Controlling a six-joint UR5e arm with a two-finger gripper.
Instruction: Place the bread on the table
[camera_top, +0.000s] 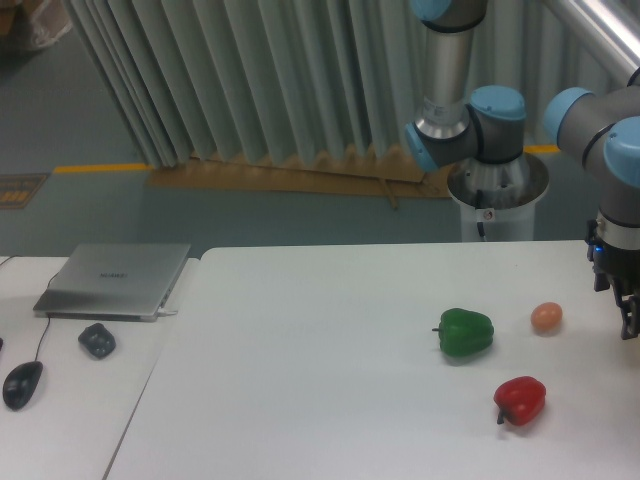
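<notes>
The bread does not show anywhere in the camera view; it is hidden or out of frame. The large white table (330, 340) fills the lower middle and right. My gripper (630, 322) hangs at the far right edge of the view, well above the table top and to the right of the egg. The frame edge cuts most of it off. It is open and holding nothing.
A green pepper (465, 332), a red pepper (520, 399) and a peach-coloured egg (546, 317) lie on the table's right part. A narrower white desk (70, 420) at the left holds a closed laptop (115, 280), a mouse (22, 383) and a small dark object (96, 340).
</notes>
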